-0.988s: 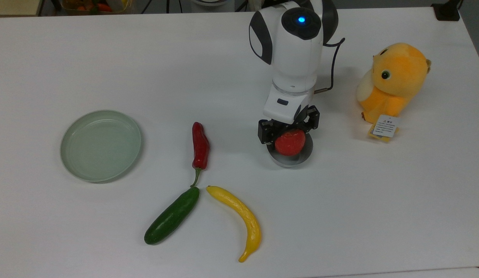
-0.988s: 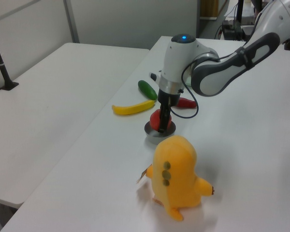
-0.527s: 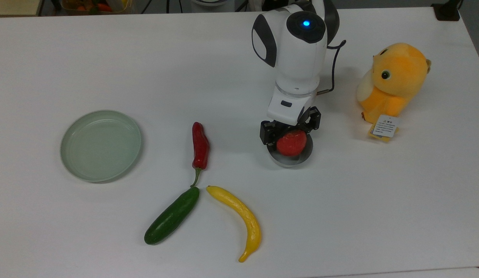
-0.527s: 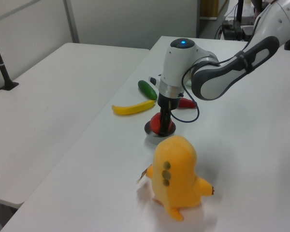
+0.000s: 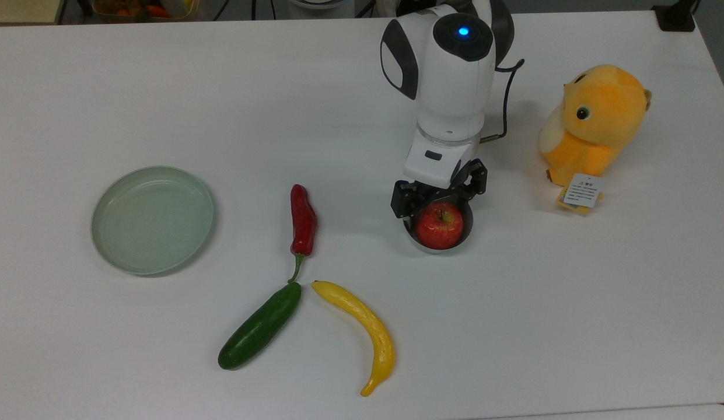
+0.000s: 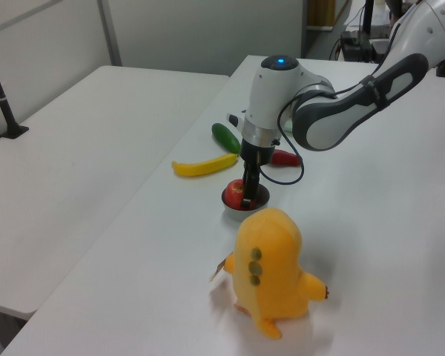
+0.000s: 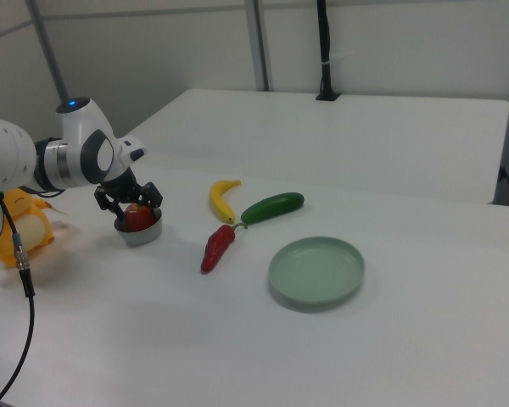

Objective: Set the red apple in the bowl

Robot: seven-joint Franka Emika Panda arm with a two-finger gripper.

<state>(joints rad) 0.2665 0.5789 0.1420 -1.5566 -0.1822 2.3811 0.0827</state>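
Top view: just right of the frame's centre, the round red apple (image 5: 439, 225) now sits down inside the small grey straight-sided bowl (image 5: 468, 231), its stem dimple facing up. Half a second ago it hung higher, blurred, clamped between the fingers above the rim. The black two-finger gripper (image 5: 438, 197) stands directly over the far side of the bowl with its fingers spread apart, one on each side of the apple's upper edge and no longer squeezing it. So the release has just happened. The long red chili pepper (image 5: 303, 220), the dark green cucumber (image 5: 260, 325) and the yellow banana (image 5: 363, 326) lie in the lower middle, the shallow pale green plate (image 5: 153, 220) at the left, and the orange plush toy (image 5: 595, 125) at the upper right, all untouched.

Left view: in the centre of the frame the apple (image 6: 237, 191) rests low in the bowl (image 6: 242, 209), where earlier it rode above the rim. The gripper (image 6: 248, 178) reaches down from the white arm (image 6: 334, 119) to just above it, behind the plush toy (image 6: 271, 267).

Right view: at the left of the frame the apple (image 7: 137, 217) shows above the bowl's wall (image 7: 142, 235), with the gripper (image 7: 129, 199) opened around its top.

I judge the task essentially met; only lifting the fingers clear remains, without nudging the bowl.
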